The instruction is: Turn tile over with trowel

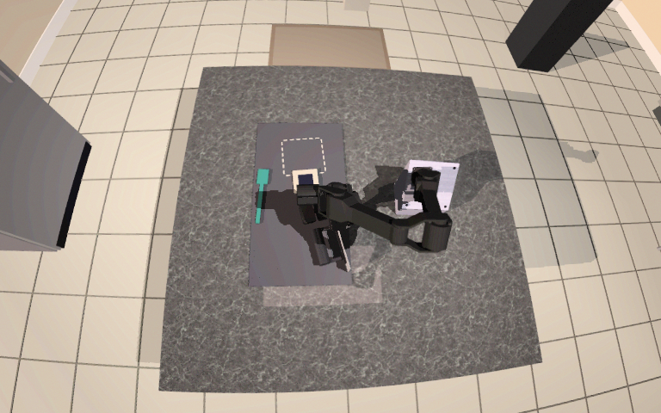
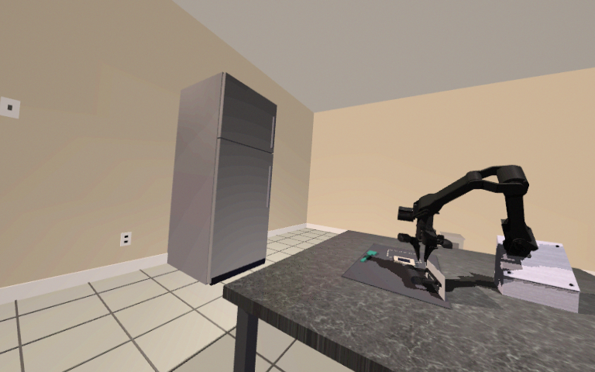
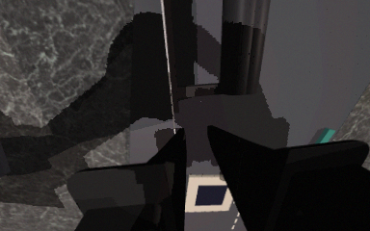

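Bench (image 1: 438, 311) top is dark grey speckled stone with pale veining; a flat, smooth, matte grey rectangular mat (image 1: 282, 262) lies on it. Near the mat's far end, a white dashed outline (image 1: 302, 141) forms a rounded square. The tile (image 1: 305, 178) is a thin cream square with a dark navy square marking facing up; it lies flat on the mat, overlapping the near edge of the outline, mostly outside it. The small trowel (image 1: 262, 194), teal with a wider flat blade and narrow straight handle, lies on the mat's left margin, well apart from the end effector (image 3: 197, 144). The end effector, glossy black with 2 wedge-shaped fingers, hangs above the mat just beside the tile, fingers narrowly parted and pinching nothing. A dark blocky object with a thin pale slab (image 1: 343, 253) leaning against it sits on the mat's right side. The arm rises from a pale lavender box-shaped base (image 1: 450, 170). A brushed-steel fridge (image 2: 228, 175) stands on the tiled floor.
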You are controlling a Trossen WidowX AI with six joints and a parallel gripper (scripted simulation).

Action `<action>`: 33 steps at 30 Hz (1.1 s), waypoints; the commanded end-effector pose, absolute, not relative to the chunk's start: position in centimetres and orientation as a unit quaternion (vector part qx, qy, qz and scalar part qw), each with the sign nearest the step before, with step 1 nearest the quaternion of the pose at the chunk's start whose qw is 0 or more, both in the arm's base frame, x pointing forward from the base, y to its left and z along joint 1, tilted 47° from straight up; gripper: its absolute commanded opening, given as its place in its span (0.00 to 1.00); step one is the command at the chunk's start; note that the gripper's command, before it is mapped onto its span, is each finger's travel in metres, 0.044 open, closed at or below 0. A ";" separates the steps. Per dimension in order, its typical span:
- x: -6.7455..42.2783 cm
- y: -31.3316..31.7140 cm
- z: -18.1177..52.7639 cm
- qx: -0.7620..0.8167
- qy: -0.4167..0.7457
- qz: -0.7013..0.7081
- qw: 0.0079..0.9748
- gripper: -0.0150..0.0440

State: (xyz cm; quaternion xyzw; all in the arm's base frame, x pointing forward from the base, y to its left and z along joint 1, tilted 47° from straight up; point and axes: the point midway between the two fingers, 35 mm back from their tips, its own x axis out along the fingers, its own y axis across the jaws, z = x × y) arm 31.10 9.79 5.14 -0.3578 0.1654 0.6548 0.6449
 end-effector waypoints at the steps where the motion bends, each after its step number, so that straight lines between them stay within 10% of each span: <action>1: 30.1 9.9 4.6 -0.355 0.167 0.659 0.642 0.42; 33: 24.9 9.2 3.3 -0.354 0.168 0.660 0.641 0.42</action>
